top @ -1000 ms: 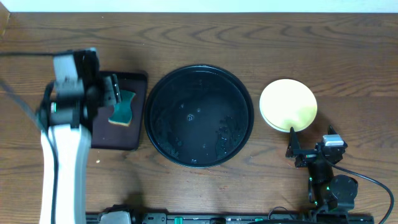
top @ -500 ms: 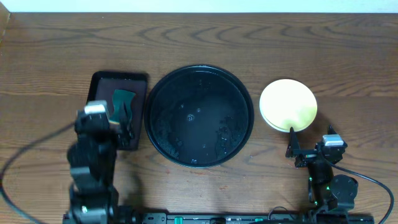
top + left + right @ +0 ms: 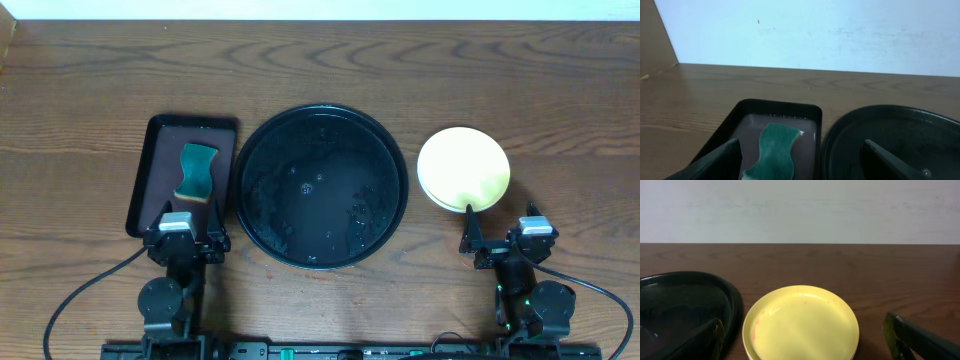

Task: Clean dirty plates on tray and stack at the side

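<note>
The black tray [image 3: 290, 215] sits mid-table, wet with droplets and holding no plates; its rim also shows as the tray [image 3: 890, 130] and the tray [image 3: 685, 300] in the wrist views. The plates [image 3: 463, 168] are stacked on the table to its right, the yellow plate [image 3: 801, 322] on top with a faint orange streak near its left edge; a paler rim shows beneath it. My left gripper [image 3: 187, 238] rests open at the near edge, below the small brown tray. My right gripper [image 3: 500, 240] is open just in front of the stack. Both are empty.
A small dark-brown rectangular tray [image 3: 150, 180] lies left of the black tray and holds a green sponge [image 3: 197, 172]. That sponge [image 3: 776, 150] lies just ahead of my left gripper's fingers [image 3: 715, 160]. Cables run along the near edge.
My left arm has drawn back from over the brown tray to the near table edge. The sponge stays on the brown tray. The right arm has not moved.
</note>
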`<state>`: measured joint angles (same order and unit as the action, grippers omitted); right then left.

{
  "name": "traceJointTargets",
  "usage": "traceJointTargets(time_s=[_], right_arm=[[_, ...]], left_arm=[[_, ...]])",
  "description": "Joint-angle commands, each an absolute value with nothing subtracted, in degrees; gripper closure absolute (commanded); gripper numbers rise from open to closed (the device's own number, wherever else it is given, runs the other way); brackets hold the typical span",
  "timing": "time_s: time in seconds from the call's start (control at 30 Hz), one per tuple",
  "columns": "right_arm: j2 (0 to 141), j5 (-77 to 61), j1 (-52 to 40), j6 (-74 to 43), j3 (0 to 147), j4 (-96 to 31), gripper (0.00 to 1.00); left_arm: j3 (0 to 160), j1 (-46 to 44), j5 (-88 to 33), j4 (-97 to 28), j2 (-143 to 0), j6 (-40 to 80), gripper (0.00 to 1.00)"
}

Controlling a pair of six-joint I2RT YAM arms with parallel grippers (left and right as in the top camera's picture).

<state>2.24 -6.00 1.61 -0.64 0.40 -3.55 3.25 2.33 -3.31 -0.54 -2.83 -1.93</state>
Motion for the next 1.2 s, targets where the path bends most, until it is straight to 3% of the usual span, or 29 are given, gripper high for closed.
traceJointTargets(time_s=[0.0, 1.17], right_arm=[[2.2, -6.5, 1.4, -0.8, 0.3, -3.7, 0.01], [2.2, -6.5, 1.4, -0.8, 0.3, -3.7, 0.01]], left_arm=[[0.5, 2.0, -3.9, -0.2, -0.6, -3.7, 0.24], [0.2, 2.0, -3.5, -3.8, -0.3, -5.3, 0.24]])
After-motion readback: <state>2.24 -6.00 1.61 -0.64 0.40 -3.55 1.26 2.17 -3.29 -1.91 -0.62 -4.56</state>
